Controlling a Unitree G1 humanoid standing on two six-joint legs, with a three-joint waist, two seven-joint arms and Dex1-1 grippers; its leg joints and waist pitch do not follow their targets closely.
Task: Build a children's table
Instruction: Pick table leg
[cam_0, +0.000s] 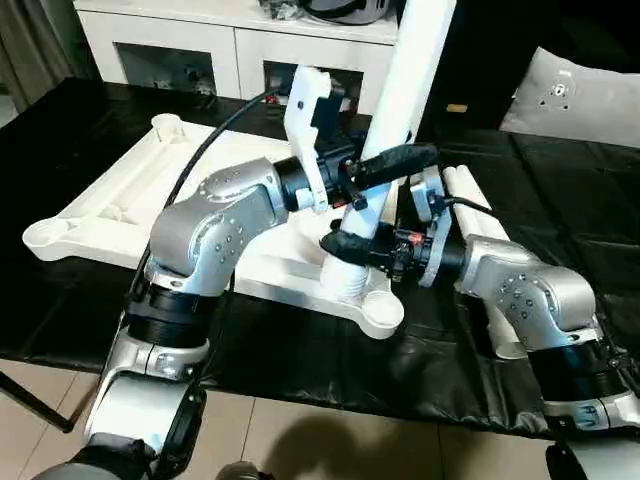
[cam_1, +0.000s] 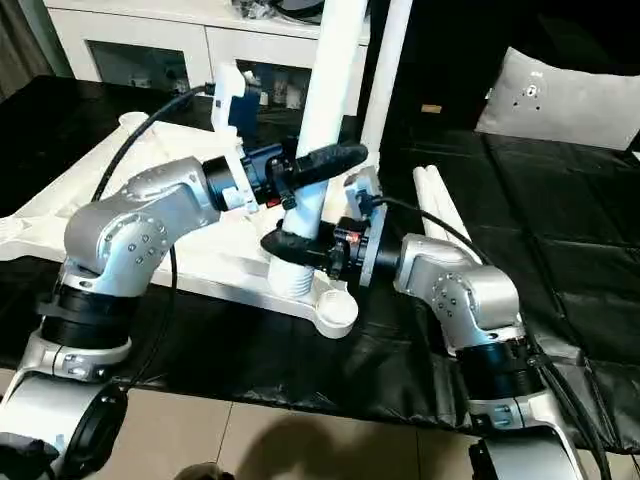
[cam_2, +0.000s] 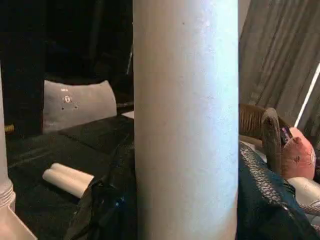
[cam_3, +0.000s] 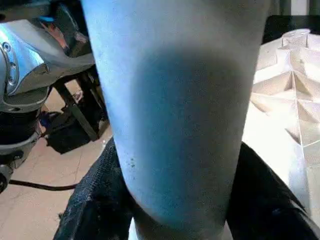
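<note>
The tabletop (cam_0: 120, 205) lies upside down on a black-covered surface (cam_0: 560, 200), its ribbed underside facing up and its round corner sockets showing at the far corner (cam_0: 166, 126), the left corner (cam_0: 42, 238) and the near corner (cam_0: 382, 312). A white leg (cam_0: 395, 120) stands upright with its lower end at the tabletop just behind that near corner socket, and it rises out of the top of the head views. Both grippers are on this leg — the left gripper (cam_0: 375, 170) higher up, its black fingers (cam_0: 400, 158) wrapped around the tube, and the right gripper (cam_0: 352, 248) lower down, its fingers (cam_0: 345, 245) curled around the leg just above its ribbed foot. In the left wrist view the leg (cam_2: 185, 120) stands between the dark fingers, which press against both of its sides, so the left gripper is clamped on it. In the right wrist view the leg (cam_3: 175, 110) likewise sits between the two dark fingers with no gap visible on either side (the ribbed underside (cam_3: 285, 85) shows beside it). Two more white legs (cam_1: 440, 205) lie side by side on the black cover, just beyond the right forearm (cam_1: 450, 285). A second upright white tube (cam_1: 385, 70) stands behind the held leg. At the back stands a white cabinet (cam_0: 230, 50) with glass doors, and a grey cushion (cam_0: 570, 95) rests further right.
</note>
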